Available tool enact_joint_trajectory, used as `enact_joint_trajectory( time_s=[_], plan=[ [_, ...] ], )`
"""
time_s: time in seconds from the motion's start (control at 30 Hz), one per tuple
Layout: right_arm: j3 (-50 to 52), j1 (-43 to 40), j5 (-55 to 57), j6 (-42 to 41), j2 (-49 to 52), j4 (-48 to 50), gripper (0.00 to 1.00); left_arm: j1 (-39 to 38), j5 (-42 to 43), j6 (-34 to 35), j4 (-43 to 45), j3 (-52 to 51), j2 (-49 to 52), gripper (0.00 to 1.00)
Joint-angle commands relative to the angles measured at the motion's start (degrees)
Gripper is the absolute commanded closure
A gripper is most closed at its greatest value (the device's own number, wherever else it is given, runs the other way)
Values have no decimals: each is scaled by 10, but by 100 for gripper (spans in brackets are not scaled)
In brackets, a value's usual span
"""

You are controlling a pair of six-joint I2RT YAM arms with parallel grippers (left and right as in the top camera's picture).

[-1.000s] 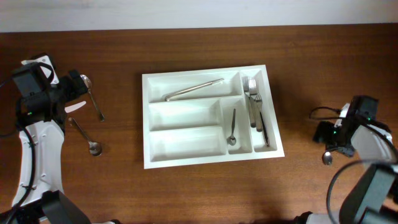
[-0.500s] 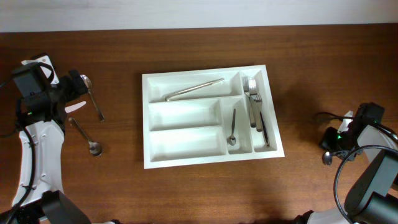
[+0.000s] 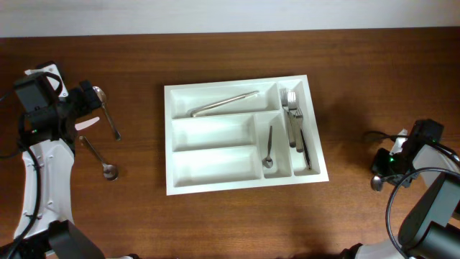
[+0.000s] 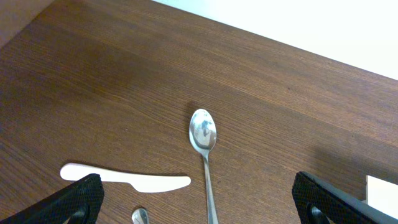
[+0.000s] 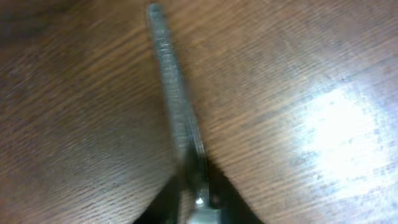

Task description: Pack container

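The container (image 3: 177, 138), a white tray with several compartments, lies mid-table; a corner of the container (image 4: 380, 190) shows in the left wrist view. At the far right my right gripper (image 3: 381, 168) is down at the table, its jaws closing on a metal spoon (image 5: 171, 93) whose handle runs away from the right gripper (image 5: 198, 208). The spoon's bowl (image 3: 377, 183) shows beside it. My left gripper (image 3: 91, 101) hovers open over a large spoon (image 4: 203, 134), which lies midway between the wide-apart fingers of the left gripper (image 4: 205, 208).
In the container lie a long utensil (image 3: 224, 103), a small spoon (image 3: 268, 147) and forks with a knife (image 3: 295, 126). Left of it on the table lie a white plastic knife (image 4: 124, 177) and a small spoon (image 3: 100, 158). A black cable (image 3: 374, 133) trails by the right arm.
My right gripper has moved slightly down and is closing on the spoon's handle. The left arm and the tray's contents have not moved.
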State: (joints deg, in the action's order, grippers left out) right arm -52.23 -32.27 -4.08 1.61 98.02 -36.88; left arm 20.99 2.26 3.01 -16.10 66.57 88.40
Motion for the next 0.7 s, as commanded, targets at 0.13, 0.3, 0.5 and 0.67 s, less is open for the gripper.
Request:
enact_joint_trajectory(
  time_s=[0.13, 0.3, 0.5, 0.67],
  plan=[
    [5, -4, 11, -12, 8, -4, 92, 3, -4, 0, 1, 11, 3, 1],
    [-6, -4, 10, -21, 8, -13, 96, 3, -4, -1, 1, 11, 3, 1],
    [-83, -4, 10, -21, 4, -87, 96, 3, -4, 0, 1, 11, 3, 1],
    [-175, 1, -11, -21, -2, -166, 96, 3, -4, 0, 1, 11, 3, 1]
  ],
)
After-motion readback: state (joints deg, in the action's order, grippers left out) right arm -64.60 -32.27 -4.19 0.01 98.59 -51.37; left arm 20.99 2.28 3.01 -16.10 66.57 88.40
